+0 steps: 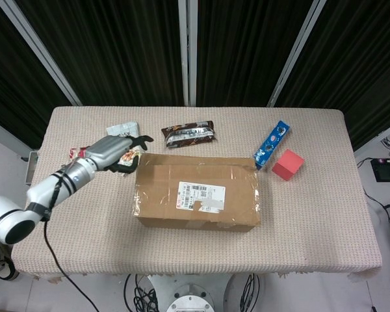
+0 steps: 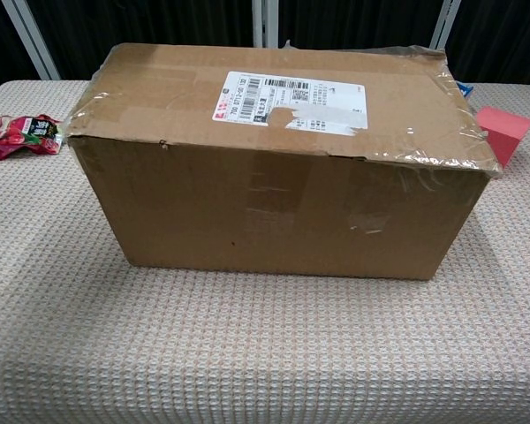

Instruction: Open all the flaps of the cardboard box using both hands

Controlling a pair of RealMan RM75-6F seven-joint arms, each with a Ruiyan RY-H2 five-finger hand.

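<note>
My left hand (image 1: 112, 152) hovers with fingers spread, holding nothing, just beside the left end of the closed cardboard box (image 1: 196, 191), which sits mid-counter (image 1: 312, 221), flaps still taped down.

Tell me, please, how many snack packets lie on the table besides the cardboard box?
4: a red pouch and a white packet partly behind the left hand, a brown packet behind the box, a blue packet far right.

One cardboard box (image 1: 196, 192) is seen just right of the left hand (image 1: 112, 151). Four snack packets are counted: a white one (image 1: 122, 129) and a red one (image 2: 22, 134) by the hand, a brown one (image 1: 189, 134) and a blue one (image 1: 272, 144) further right. One red block (image 1: 287, 164) is counted farthest right.
</note>
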